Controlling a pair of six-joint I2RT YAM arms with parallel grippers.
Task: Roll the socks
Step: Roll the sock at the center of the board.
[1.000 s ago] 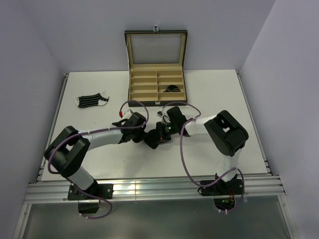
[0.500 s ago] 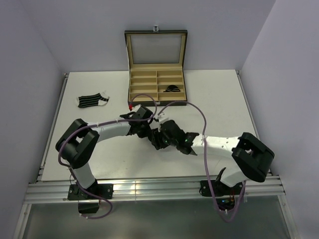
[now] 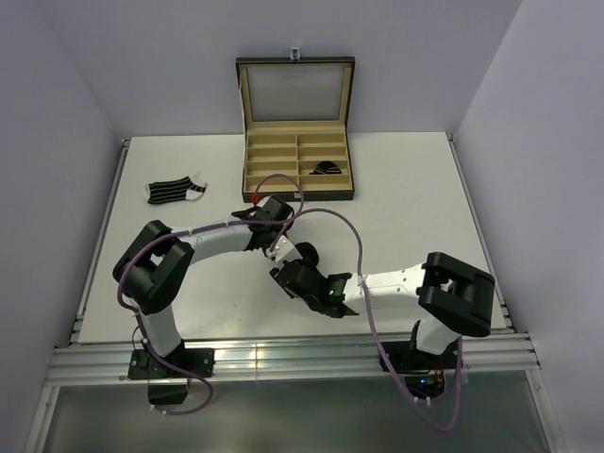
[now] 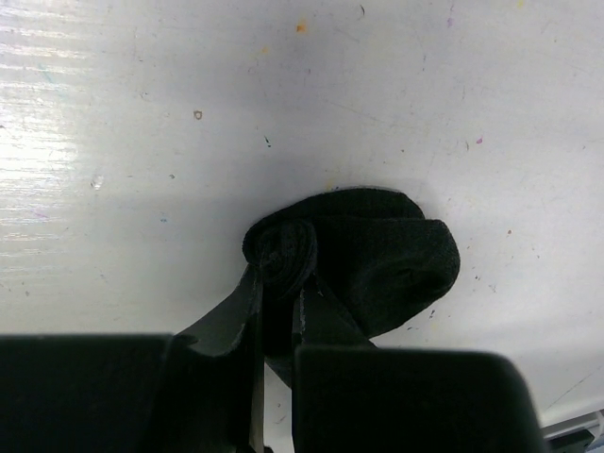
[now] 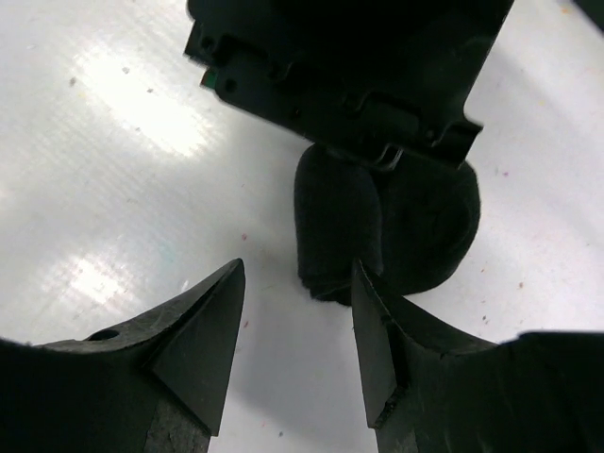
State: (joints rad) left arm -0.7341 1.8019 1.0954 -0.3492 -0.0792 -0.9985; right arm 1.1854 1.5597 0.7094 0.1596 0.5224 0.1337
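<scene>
The top external camera sits high above and behind the left arm's base (image 3: 170, 363) and the right arm's base (image 3: 420, 357). It looks down and forward over the whole worktop (image 3: 415, 189), as far as the open box (image 3: 297, 160) at its far edge, and is the distant view. The left wrist camera rides just behind the left jaws and looks along them, steeply down and very near the surface, so the rolled black sock (image 4: 387, 255) fills its middle. The right wrist camera looks out between the right jaws, low and equally close, facing that same sock with the left arm's wrist housing (image 5: 349, 66) above it. All three views share this patch in the middle of the worktop.
</scene>
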